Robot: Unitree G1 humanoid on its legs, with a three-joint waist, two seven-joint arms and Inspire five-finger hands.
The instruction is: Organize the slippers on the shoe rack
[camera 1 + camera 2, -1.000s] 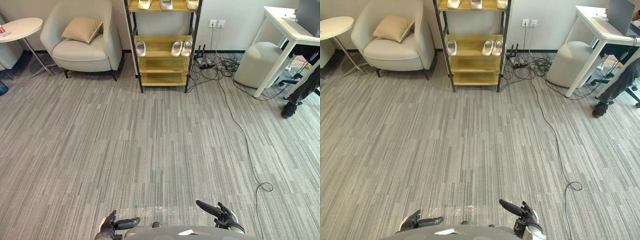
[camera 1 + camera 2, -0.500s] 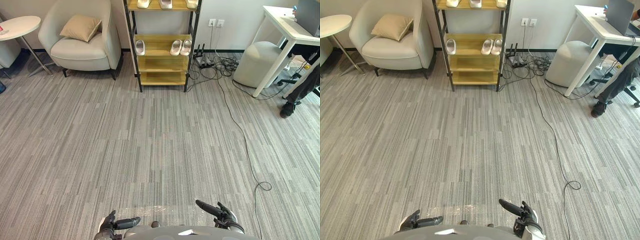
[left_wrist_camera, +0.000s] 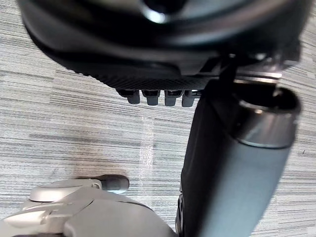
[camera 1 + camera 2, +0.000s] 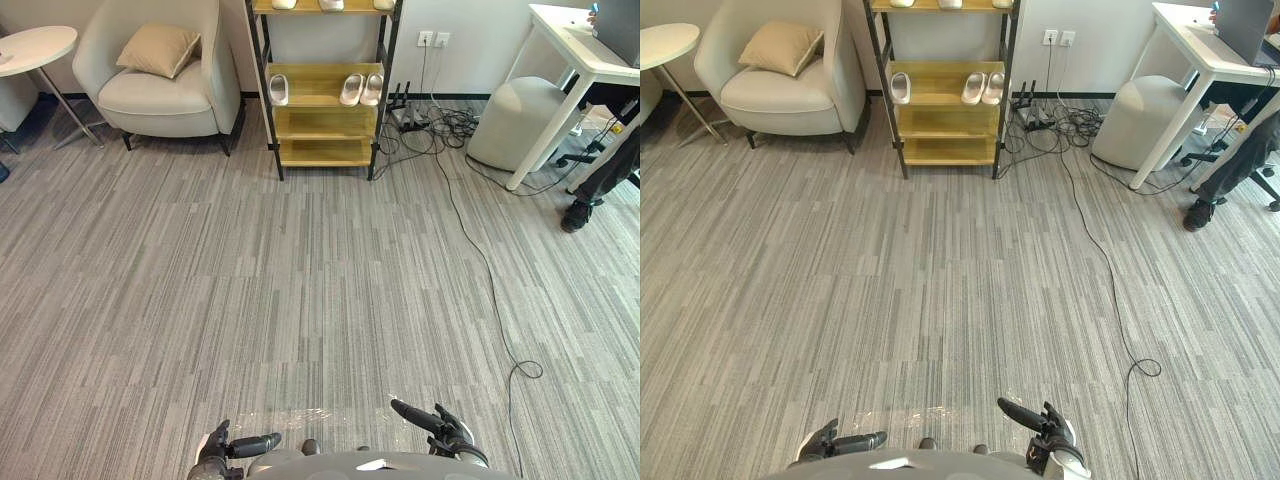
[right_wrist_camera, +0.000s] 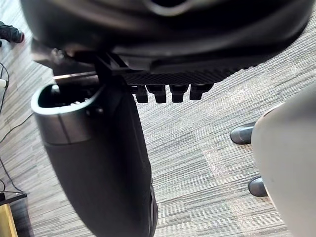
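Pale slippers (image 4: 351,90) already lie on the wooden shoe rack with a black metal frame (image 4: 320,126) at the far wall: a pair side by side on one shelf, a lone slipper (image 4: 279,89) apart at its left end, more on the shelf above. The left hand (image 4: 235,447) and right hand (image 4: 430,425) hang low, well apart from the rack, loosely extended and empty. The approach and any regrouping seem to be not yet begun.

A wooden shoe rack (image 4: 322,122) stands at the upper middle on grey striped carpet floor (image 4: 300,280). Its middle shelf holds 1 pale slipper (image 4: 279,90) at the left and a pair of slippers (image 4: 361,89) at the right. An armchair (image 4: 165,85), a grey pouf (image 4: 512,112) and a black cable (image 4: 482,262) also sit on the floor.
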